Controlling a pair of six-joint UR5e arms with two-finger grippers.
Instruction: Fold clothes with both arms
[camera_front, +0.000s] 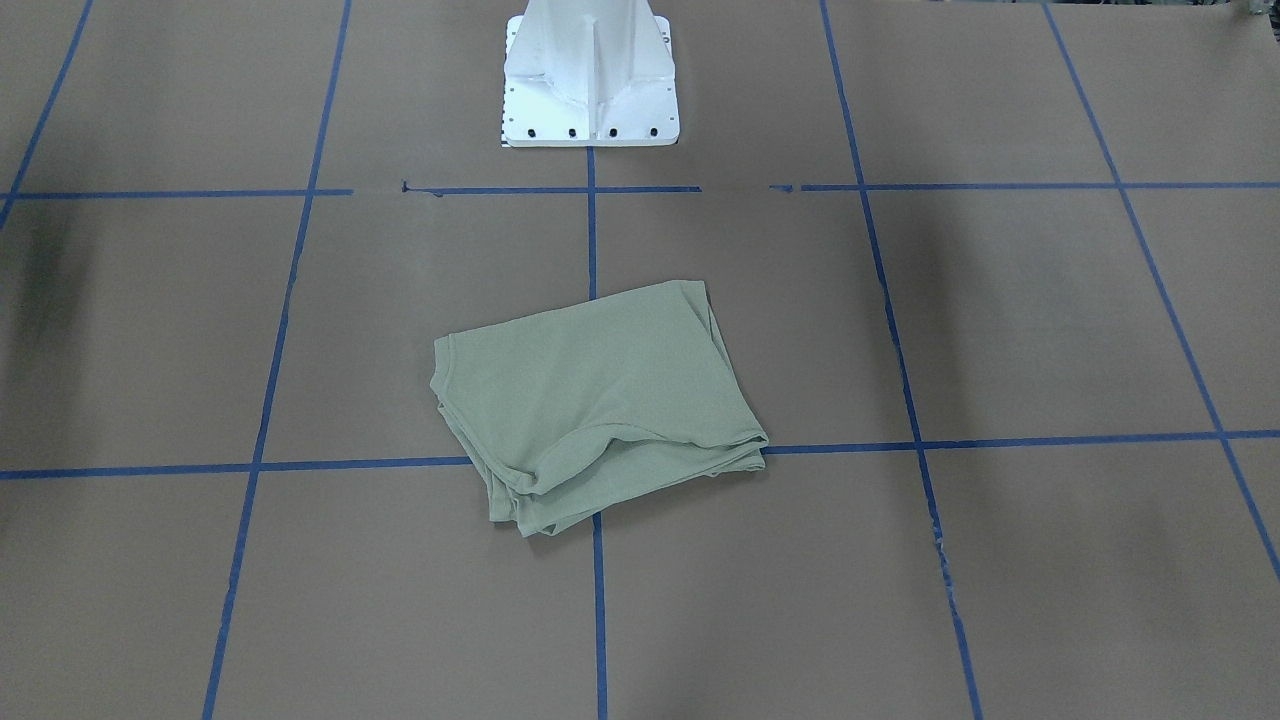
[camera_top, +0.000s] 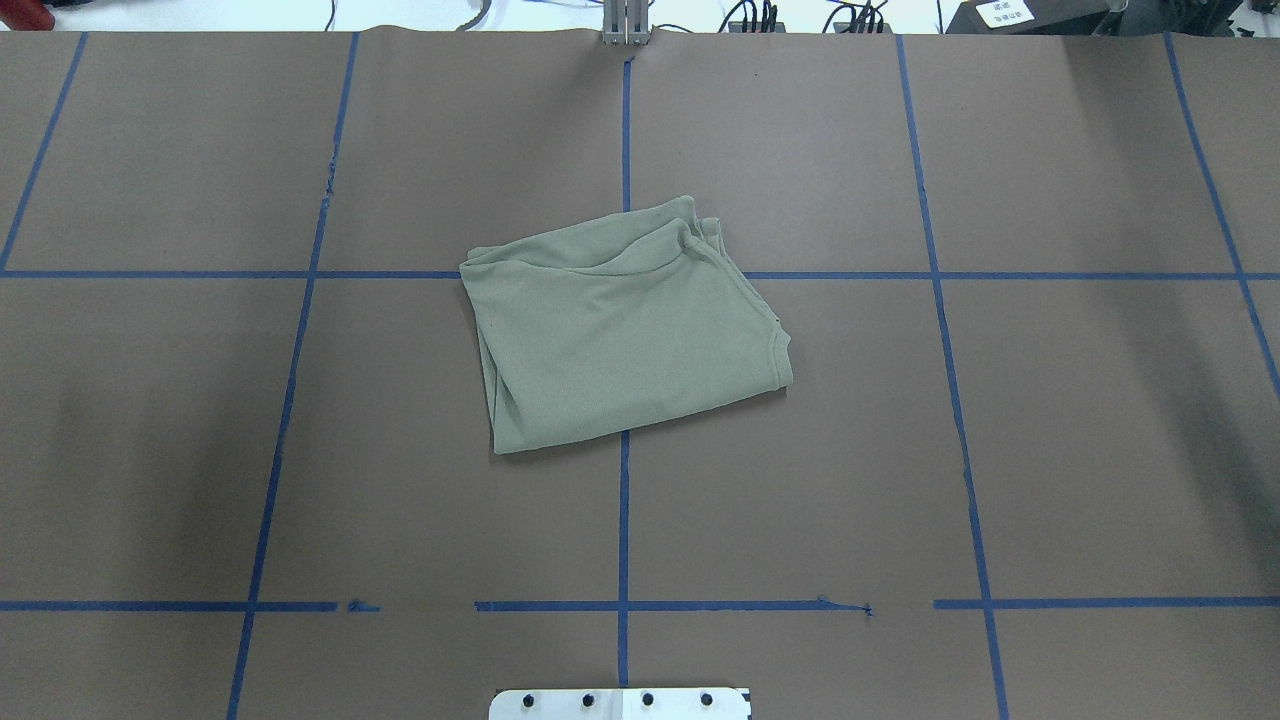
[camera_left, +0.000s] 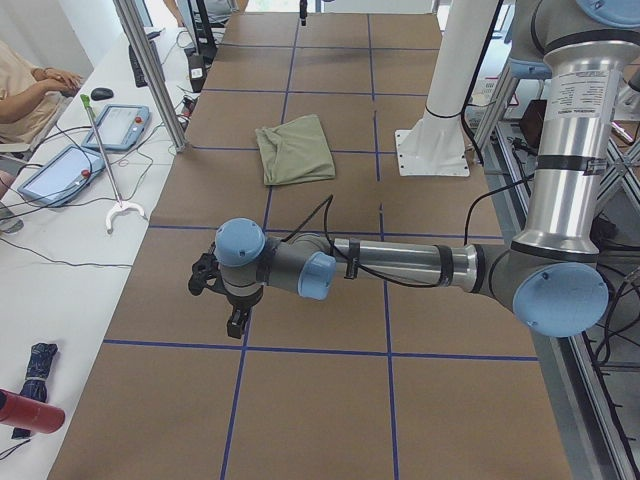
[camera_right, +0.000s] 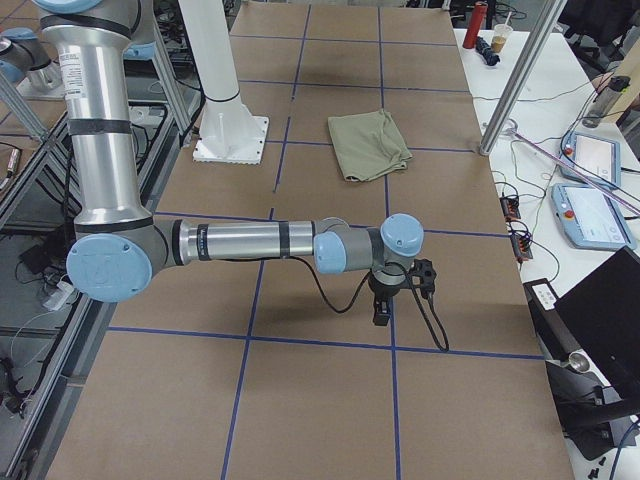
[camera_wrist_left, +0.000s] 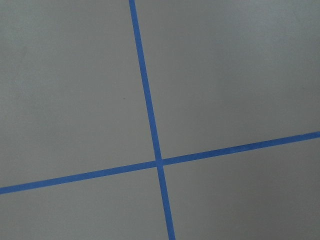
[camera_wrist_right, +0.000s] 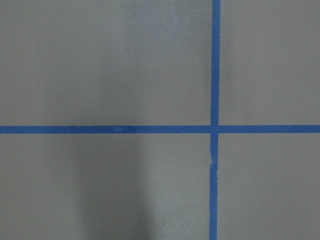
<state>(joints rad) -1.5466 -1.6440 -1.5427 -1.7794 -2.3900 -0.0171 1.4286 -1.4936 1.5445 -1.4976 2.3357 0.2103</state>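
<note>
You can see that the sage-green shirt already lies as a compact, roughly rectangular packet, with several layers stacked at one edge. I judge the folding as nearly finished; perhaps only the uneven edges need a little tidying. The left gripper and the right gripper each hang over bare brown paper table near opposite ends. The shirt lies well apart from both, between them, at the middle crossing of blue tape lines. The jaws of both grippers stand wide open.
</note>
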